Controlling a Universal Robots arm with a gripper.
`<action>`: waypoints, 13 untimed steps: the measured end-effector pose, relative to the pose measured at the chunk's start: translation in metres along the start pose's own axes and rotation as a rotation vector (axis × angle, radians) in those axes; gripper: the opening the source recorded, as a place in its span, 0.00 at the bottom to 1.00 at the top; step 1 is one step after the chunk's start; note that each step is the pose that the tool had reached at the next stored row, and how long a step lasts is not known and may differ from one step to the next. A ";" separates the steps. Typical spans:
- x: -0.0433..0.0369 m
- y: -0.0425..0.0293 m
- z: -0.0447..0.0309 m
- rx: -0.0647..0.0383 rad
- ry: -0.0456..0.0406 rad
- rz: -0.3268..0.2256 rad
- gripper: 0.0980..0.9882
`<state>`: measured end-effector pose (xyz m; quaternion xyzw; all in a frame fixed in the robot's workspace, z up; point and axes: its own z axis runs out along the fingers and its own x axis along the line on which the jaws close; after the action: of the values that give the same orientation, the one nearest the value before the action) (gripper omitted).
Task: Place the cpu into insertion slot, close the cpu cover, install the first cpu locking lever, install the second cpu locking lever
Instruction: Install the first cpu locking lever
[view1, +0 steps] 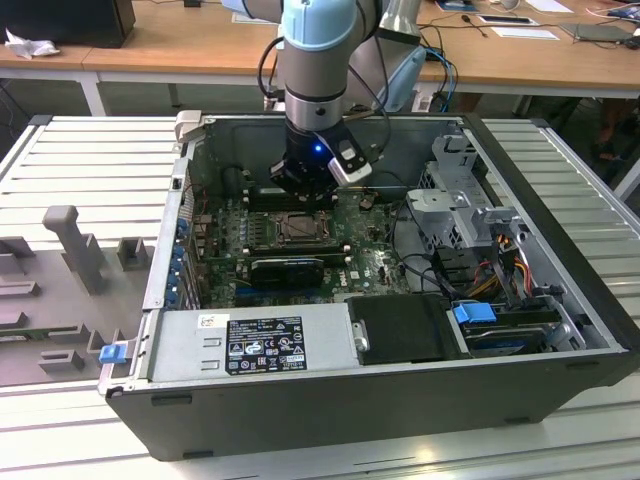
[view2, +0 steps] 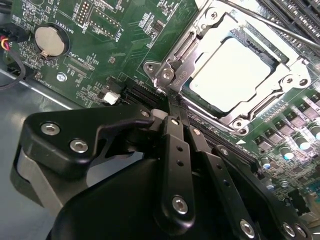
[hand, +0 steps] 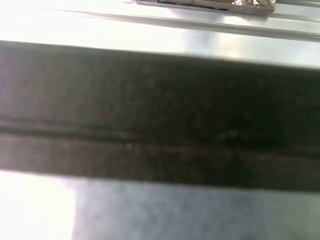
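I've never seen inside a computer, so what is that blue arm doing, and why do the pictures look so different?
That is a robot arm reaching into an opened computer case. One camera stands outside and sees the whole scene. Two more cameras ride near the arm's wrist. In the second wrist view you look past its black fingers, close together with nothing between them, at the green circuit board. The pale square is the cpu, the computer's brain, already lying in its slot. The silver cpu cover is folded down around it. The fingertips sit by the cover's corner.
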<state>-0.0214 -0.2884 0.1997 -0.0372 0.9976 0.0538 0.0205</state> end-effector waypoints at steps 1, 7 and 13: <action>-0.0001 -0.0001 0.0000 -0.004 -0.0003 0.000 0.01; -0.0003 0.0005 -0.0039 -0.008 -0.0005 -0.002 0.01; -0.0010 0.0021 -0.0198 -0.008 -0.0003 -0.002 0.01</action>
<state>-0.0213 -0.2883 0.2196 -0.0381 0.9974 0.0576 0.0205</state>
